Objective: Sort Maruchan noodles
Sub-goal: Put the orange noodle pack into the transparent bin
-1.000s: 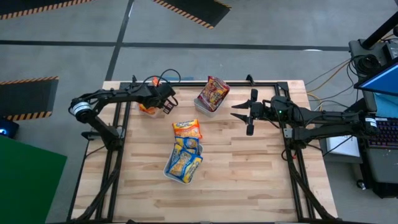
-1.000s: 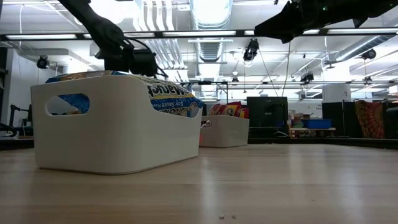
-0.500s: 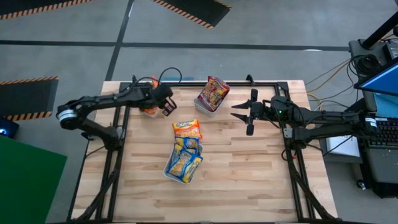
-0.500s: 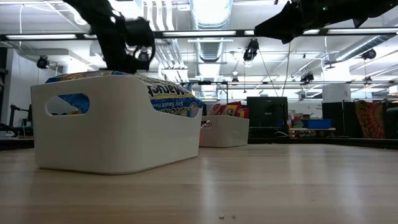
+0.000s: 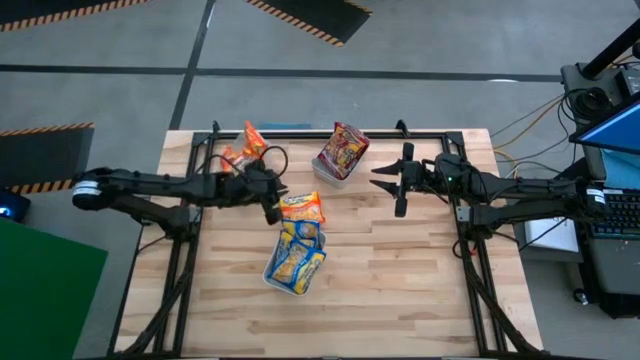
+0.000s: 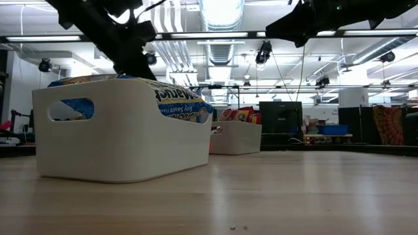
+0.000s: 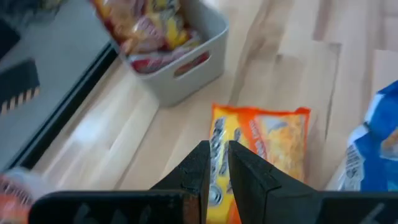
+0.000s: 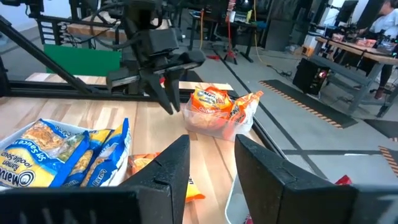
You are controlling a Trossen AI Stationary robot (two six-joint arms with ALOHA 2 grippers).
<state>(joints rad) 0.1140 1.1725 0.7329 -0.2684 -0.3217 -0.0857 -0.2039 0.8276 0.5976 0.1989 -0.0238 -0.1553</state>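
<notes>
Noodle packet (image 5: pixel 301 208), orange, lies loose and flat on tabletop (image 5: pixel 420 280) between the bins | high: left claw (image 5: pixel 271 208) just beside its edge; right claw (image 5: pixel 385 182) spread, waiting apart | left wrist: fingers (image 7: pixel 198 169) pressed together over packet (image 7: pixel 264 149) | judged light, crinkly, slippery, brittle inside; grip an edge seam.

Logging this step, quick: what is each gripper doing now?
Left gripper: shut, empty, over the orange noodle packet.
Right gripper: open, empty, waiting.
</notes>
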